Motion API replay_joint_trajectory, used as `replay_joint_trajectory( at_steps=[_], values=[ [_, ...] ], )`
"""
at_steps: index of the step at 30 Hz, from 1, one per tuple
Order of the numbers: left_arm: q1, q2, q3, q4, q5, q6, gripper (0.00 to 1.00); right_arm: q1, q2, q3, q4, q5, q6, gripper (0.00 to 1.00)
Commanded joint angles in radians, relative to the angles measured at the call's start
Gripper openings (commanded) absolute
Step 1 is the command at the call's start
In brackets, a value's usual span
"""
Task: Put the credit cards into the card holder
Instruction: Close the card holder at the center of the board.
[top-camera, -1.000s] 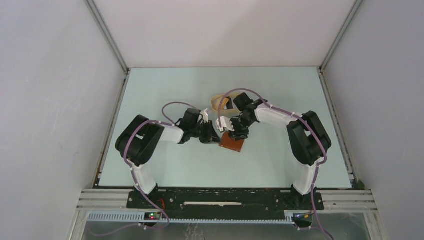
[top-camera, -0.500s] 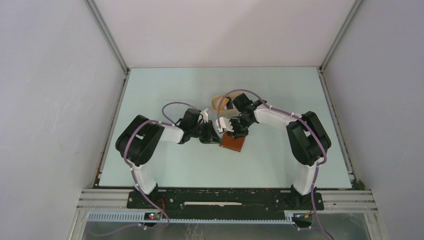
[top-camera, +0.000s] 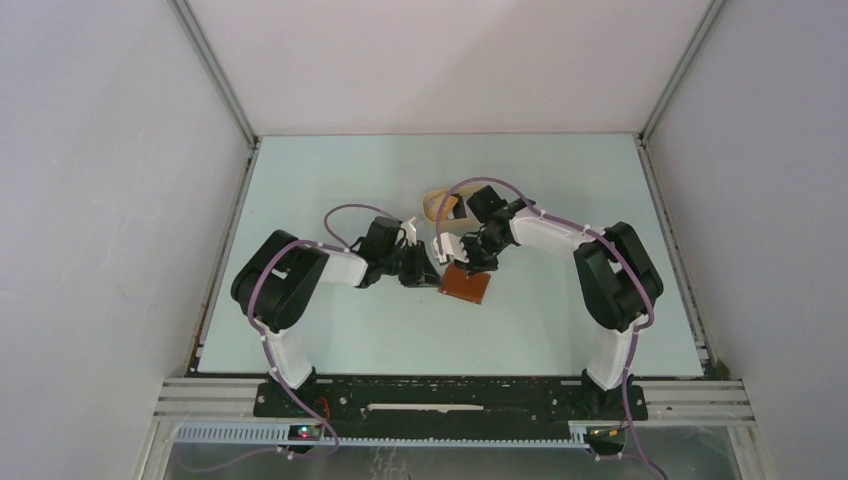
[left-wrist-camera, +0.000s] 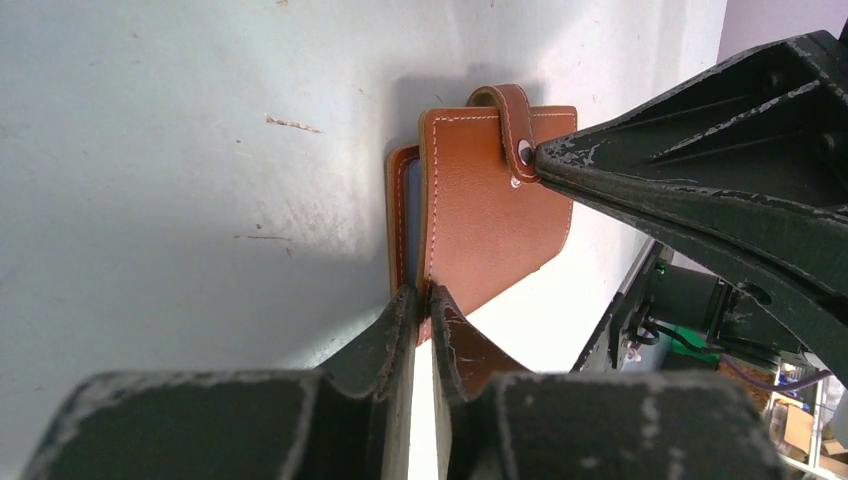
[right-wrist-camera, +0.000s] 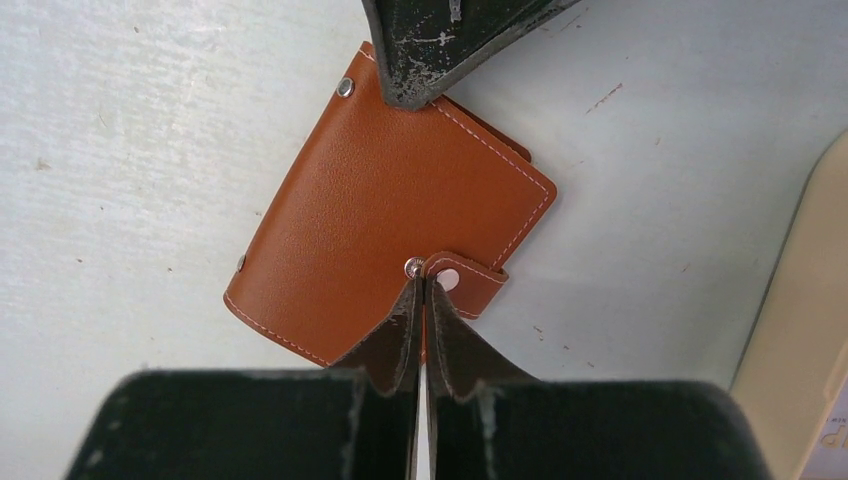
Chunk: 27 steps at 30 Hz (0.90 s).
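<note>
The card holder (top-camera: 467, 287) is a reddish-brown leather wallet lying folded shut on the table, with a snap strap (right-wrist-camera: 468, 284). My left gripper (left-wrist-camera: 424, 297) is shut on its near edge, with leather between the fingertips. My right gripper (right-wrist-camera: 423, 284) is shut on the wallet at the snap strap, from the opposite side. A thin blue-grey strip (left-wrist-camera: 410, 215) shows between the wallet's flaps; I cannot tell if it is a credit card. No loose credit cards are clearly in view.
A tan oval tray (top-camera: 440, 205) stands just behind the two grippers, and its edge shows in the right wrist view (right-wrist-camera: 800, 320). A pale printed thing (right-wrist-camera: 832, 440) lies in it. Grey walls enclose the table on three sides.
</note>
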Motion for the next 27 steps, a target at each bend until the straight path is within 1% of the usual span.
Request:
replay_joint_trajectory(
  at_steps=[1, 2, 3, 14, 27],
  values=[
    [-0.009, 0.018, 0.001, -0.005, -0.016, 0.002, 0.15, -0.009, -0.047, -0.005, -0.008, -0.025, 0.022, 0.03],
    [-0.01, 0.019, 0.002, -0.006, -0.016, 0.002, 0.15, -0.01, -0.049, -0.005, -0.009, -0.026, 0.025, 0.0],
    [-0.01, 0.021, 0.003, -0.005, -0.015, 0.002, 0.15, -0.01, -0.053, -0.005, -0.009, -0.029, 0.029, 0.0],
    [-0.01, 0.02, 0.003, -0.006, -0.016, 0.0, 0.15, -0.017, -0.082, -0.004, -0.024, -0.055, 0.048, 0.0],
    [-0.011, 0.017, 0.0, -0.004, -0.018, 0.0, 0.15, 0.027, -0.042, -0.005, -0.043, -0.015, 0.062, 0.0]
  ],
)
